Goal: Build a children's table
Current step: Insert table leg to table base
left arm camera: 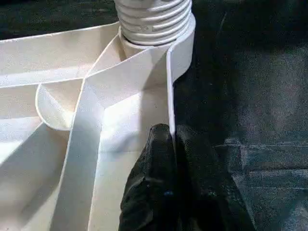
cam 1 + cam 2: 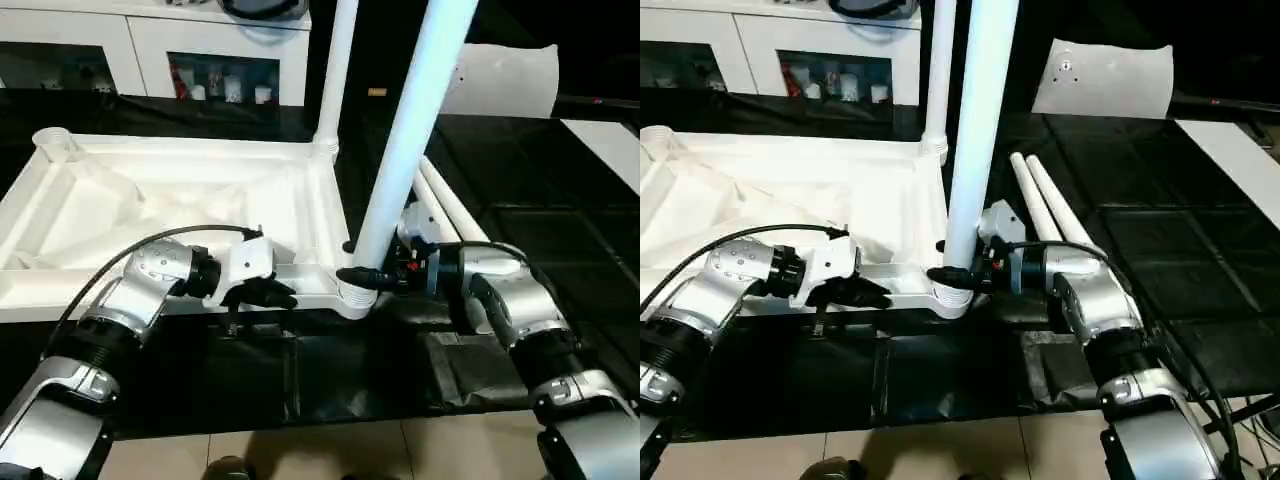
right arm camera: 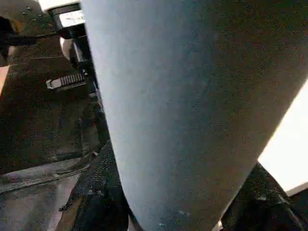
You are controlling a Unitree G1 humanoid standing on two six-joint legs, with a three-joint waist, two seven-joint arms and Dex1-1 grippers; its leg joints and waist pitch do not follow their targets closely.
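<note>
The children's table lies upside down: its white ribbed tabletop (image 2: pixel 150 200) rests on a black mat. One white leg (image 2: pixel 338 70) stands in the far right corner socket. A second leg (image 2: pixel 400 150) stands in the near right socket (image 2: pixel 355 297), and my right gripper (image 2: pixel 365 278) is shut around its base. This leg (image 3: pixel 192 106) also shows in the right wrist view, between the black fingers. My left gripper (image 2: pixel 270 295) is shut on the tabletop's near rim (image 1: pixel 169 96), its fingertips (image 1: pixel 163 183) pinching the thin wall just short of the threaded leg end (image 1: pixel 154 19).
Two loose white legs (image 2: pixel 1050 210) lie side by side on the mat to the right of the tabletop. A white cabinet (image 2: pixel 200 50) with dark compartments stands behind, and a white pillow-like slab (image 2: pixel 1105 78) sits at the back right. Pale floor shows along the near edge.
</note>
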